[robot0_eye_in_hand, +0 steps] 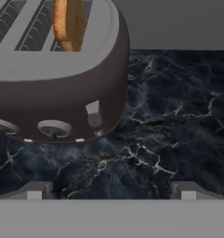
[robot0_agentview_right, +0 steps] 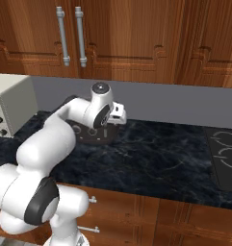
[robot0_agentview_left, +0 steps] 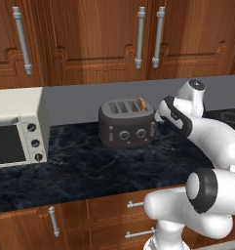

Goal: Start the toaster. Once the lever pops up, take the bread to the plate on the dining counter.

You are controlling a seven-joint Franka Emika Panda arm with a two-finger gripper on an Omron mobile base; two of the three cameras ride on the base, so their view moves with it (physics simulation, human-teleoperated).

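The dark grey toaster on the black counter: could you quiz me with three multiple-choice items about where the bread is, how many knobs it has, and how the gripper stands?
1. Where is the tan-brown bread slice?
A in a slot at the toaster's right end
B on the counter
C in the gripper

2. Round knobs on the dark grey rounded toaster?
A one
B two
C four

3. The gripper is
A shut on bread
B open and empty
C shut on the lever

A: bread stands in the slot.
B: two knobs on the front.
C wrong; B: fingertips stand wide apart.

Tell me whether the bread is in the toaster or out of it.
In. The bread stands upright in a slot at the right end of the toaster, its top poking above the slotted lid.
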